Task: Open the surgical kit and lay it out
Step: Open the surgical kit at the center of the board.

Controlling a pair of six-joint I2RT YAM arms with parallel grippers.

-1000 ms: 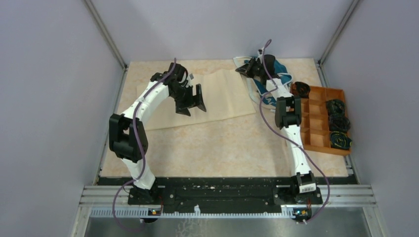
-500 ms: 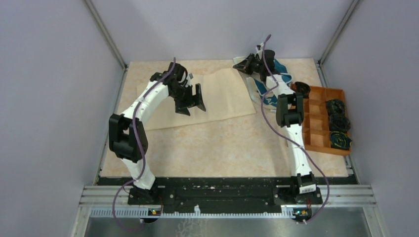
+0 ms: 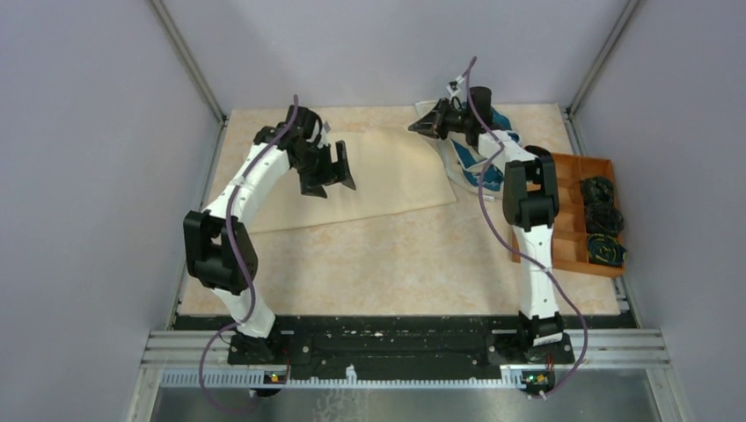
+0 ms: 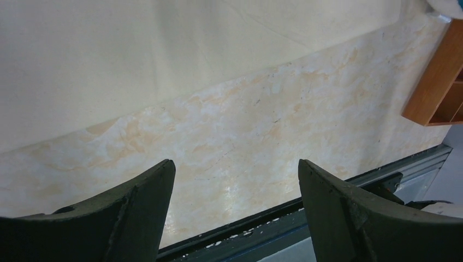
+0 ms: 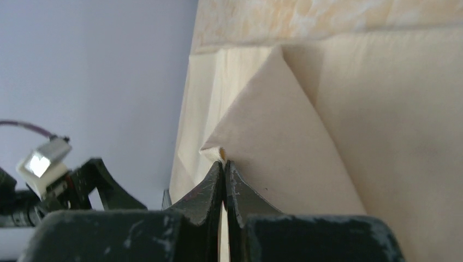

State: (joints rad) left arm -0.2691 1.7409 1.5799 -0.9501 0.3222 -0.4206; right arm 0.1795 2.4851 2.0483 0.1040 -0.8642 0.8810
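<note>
The beige cloth wrap (image 3: 387,171) lies spread on the far half of the table. My right gripper (image 3: 415,128) is shut on a corner of the wrap (image 5: 273,125) at its far right edge and lifts it into a peaked fold. My left gripper (image 3: 327,180) is open and empty, hovering above the wrap's left part; in the left wrist view its jaws stand wide apart over the wrap's near edge (image 4: 164,54) and bare table. The steel tray and the instruments are hidden or out of view.
A teal-and-white fabric (image 3: 479,163) lies at the far right under the right arm. An orange-brown compartment tray (image 3: 572,220) with dark coiled items stands at the right edge; its corner shows in the left wrist view (image 4: 437,87). Walls enclose the table.
My right gripper has moved left and up with the cloth corner pinched in it. My left arm has shifted slightly left and back.
</note>
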